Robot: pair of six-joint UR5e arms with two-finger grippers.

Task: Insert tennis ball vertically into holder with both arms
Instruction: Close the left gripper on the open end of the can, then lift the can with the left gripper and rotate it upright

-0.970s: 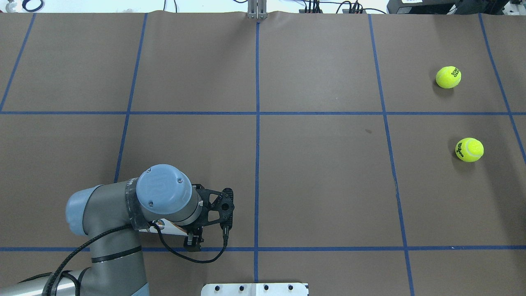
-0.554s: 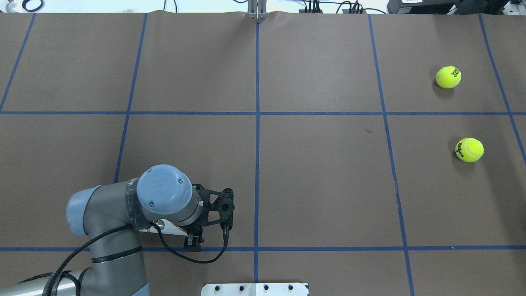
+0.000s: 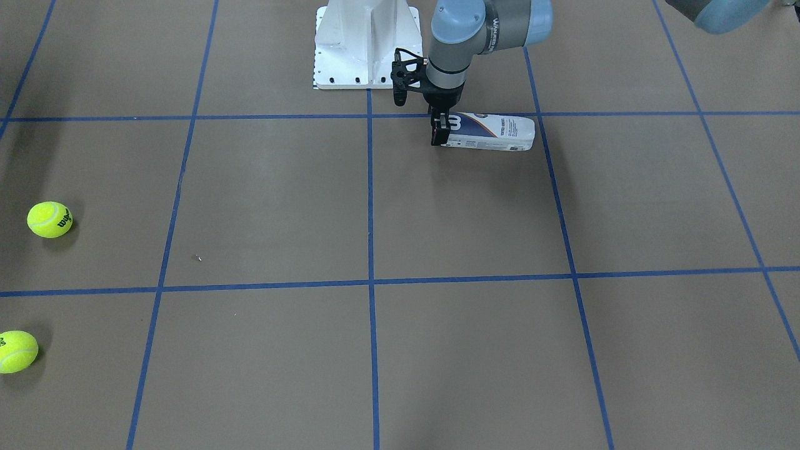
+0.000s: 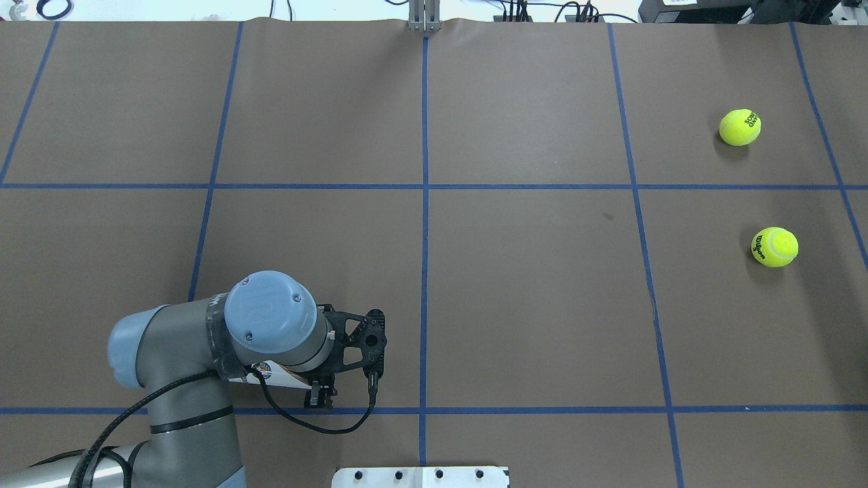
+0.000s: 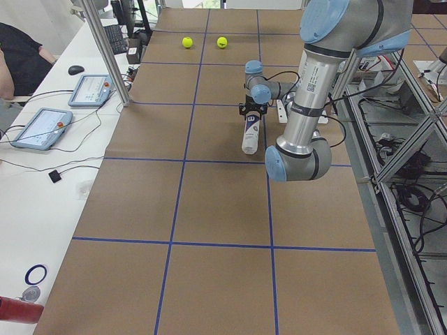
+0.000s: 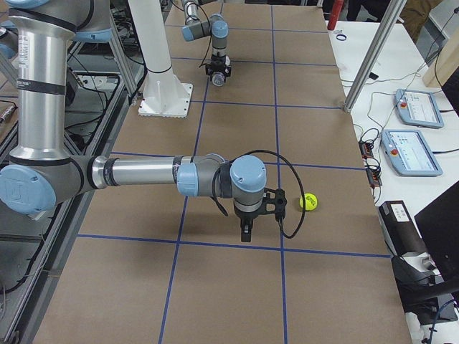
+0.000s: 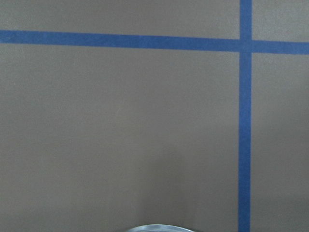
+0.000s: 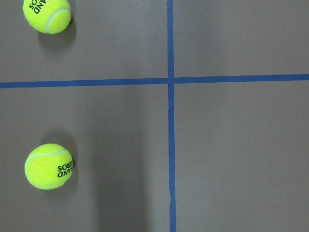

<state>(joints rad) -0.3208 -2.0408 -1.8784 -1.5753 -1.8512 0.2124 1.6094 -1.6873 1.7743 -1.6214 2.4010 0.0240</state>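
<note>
The holder point(image 3: 490, 132) lies on its side on the brown table, near the robot's base. My left gripper point(image 3: 439, 129) points straight down at the holder's left end in the front view and is starting to close on that end. From overhead the left wrist covers most of the holder point(image 4: 271, 375), and the fingers point(image 4: 319, 397) show just below it. The holder's rim point(image 7: 154, 228) peeks in at the bottom of the left wrist view. Two tennis balls point(image 4: 740, 127) point(image 4: 774, 247) rest far to the right. My right gripper point(image 6: 246, 231) hangs near one tennis ball point(image 6: 308, 202); I cannot tell whether it is open or shut.
The white pedestal base point(image 3: 365, 44) stands at the table's near edge, close to the holder. Blue tape lines mark a grid on the table. A side table with tablets point(image 5: 42, 128) and a seated person point(image 5: 17, 56) lies beyond the far edge.
The left gripper's fingers have drawn in slightly at the holder's end. The arm, the holder and both balls stay where they were.
</note>
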